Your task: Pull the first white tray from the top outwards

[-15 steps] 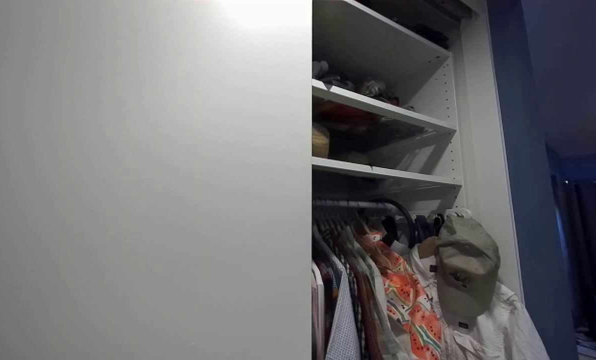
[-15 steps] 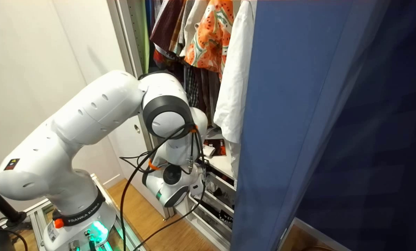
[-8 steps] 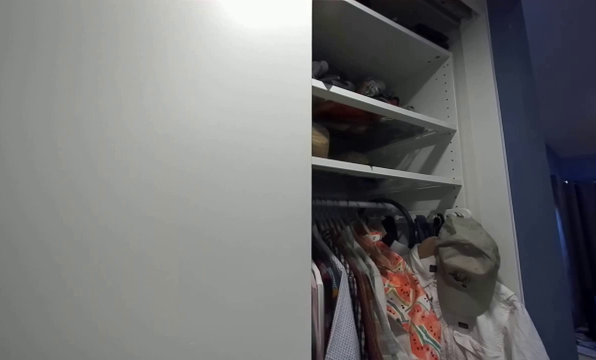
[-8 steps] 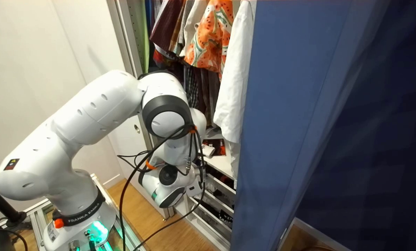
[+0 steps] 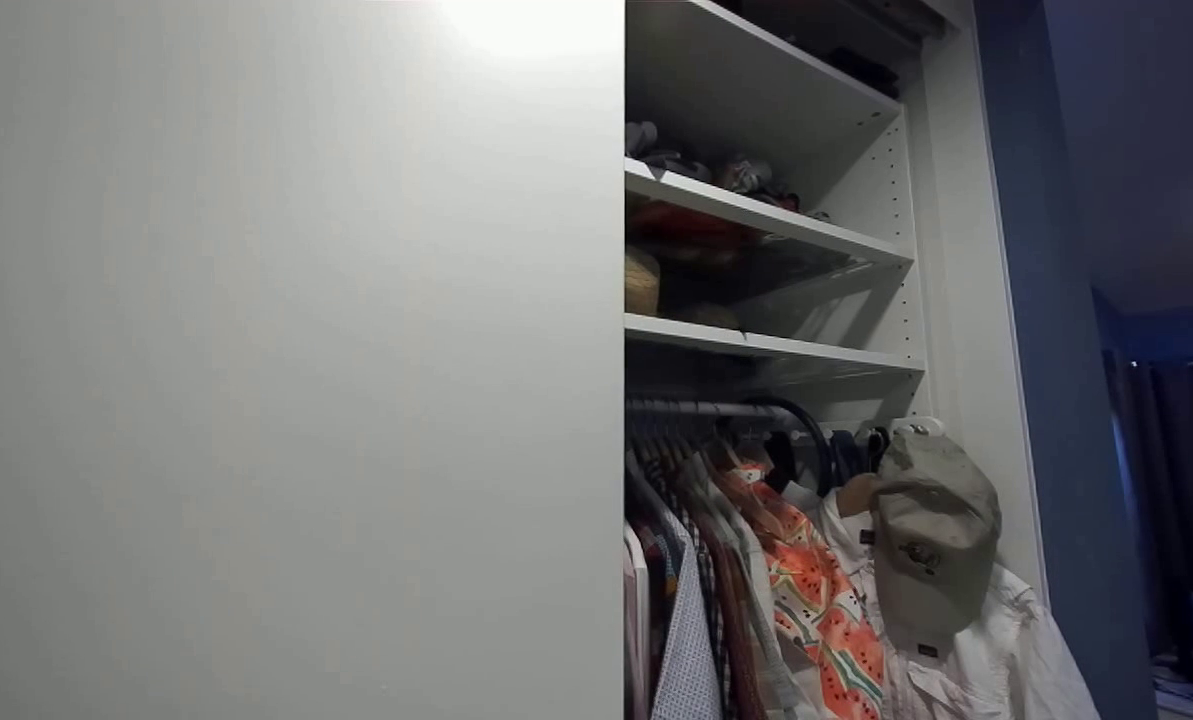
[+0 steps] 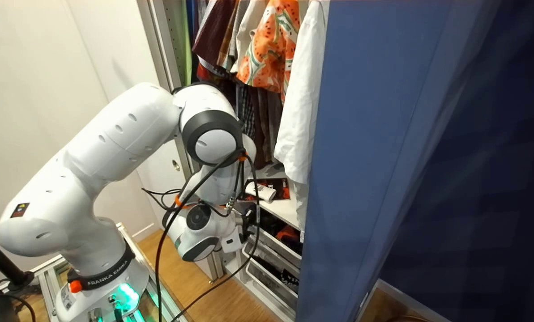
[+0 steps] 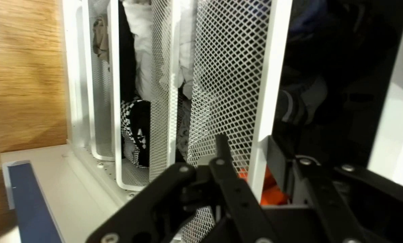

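Note:
The top white mesh tray (image 7: 272, 67) fills the middle of the wrist view, its front rim running top to bottom. Dark items and an orange item (image 7: 274, 194) lie in it. In an exterior view it sticks out of the closet (image 6: 279, 244), partly hidden by the arm. My gripper (image 7: 247, 137) is open around the rim. One finger is outside, in front of the mesh, with a gap to the rim. The other is inside the tray, at or against the rim's inner side. In an exterior view the gripper (image 6: 249, 222) is partly hidden by a cable.
Lower mesh trays (image 7: 116, 84) with clothes sit beneath. A white shelf (image 6: 282, 210) with a white item (image 6: 262, 191) lies above. A blue wall (image 6: 365, 134) and a white sliding door (image 5: 286, 360) flank the opening. Shirts (image 6: 300, 112) hang overhead.
The arm and gripper have moved left, away from the closet, in an exterior view. The top tray has come outward with them, and more of its orange contents shows.

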Action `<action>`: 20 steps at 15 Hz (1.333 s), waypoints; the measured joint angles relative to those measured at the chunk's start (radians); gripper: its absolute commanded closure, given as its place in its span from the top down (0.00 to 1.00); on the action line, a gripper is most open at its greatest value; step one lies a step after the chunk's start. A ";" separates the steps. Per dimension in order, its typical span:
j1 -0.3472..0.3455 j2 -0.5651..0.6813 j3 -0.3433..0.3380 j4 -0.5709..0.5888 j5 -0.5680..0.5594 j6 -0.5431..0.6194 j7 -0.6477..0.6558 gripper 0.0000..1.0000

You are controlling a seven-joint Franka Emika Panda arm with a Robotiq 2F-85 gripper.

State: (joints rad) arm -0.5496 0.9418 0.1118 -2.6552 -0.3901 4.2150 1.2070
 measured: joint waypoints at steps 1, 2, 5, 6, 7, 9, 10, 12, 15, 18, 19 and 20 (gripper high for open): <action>0.016 -0.011 0.004 -0.028 0.032 -0.008 0.000 0.73; 0.032 -0.020 0.009 -0.059 0.072 -0.013 0.001 0.80; 0.078 -0.019 0.029 -0.114 0.180 -0.043 0.014 0.99; 0.085 -0.009 0.037 -0.112 0.212 -0.045 0.026 1.00; 0.092 0.000 0.043 -0.109 0.253 -0.034 0.036 1.00; 0.107 0.008 0.044 -0.107 0.314 0.017 0.037 1.00; 0.109 0.004 0.044 -0.103 0.331 0.016 0.038 1.00; 0.109 -0.019 0.043 -0.093 0.356 0.009 0.040 1.00; 0.110 -0.059 0.041 -0.083 0.379 0.005 0.045 1.00; 0.095 -0.090 0.025 -0.088 0.343 -0.002 0.057 1.00; 0.084 -0.089 0.020 -0.088 0.304 -0.008 0.064 1.00; 0.067 -0.088 0.018 -0.087 0.253 -0.020 0.075 1.00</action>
State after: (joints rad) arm -0.4822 0.8533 0.1299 -2.7425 -0.1369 4.1947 1.2818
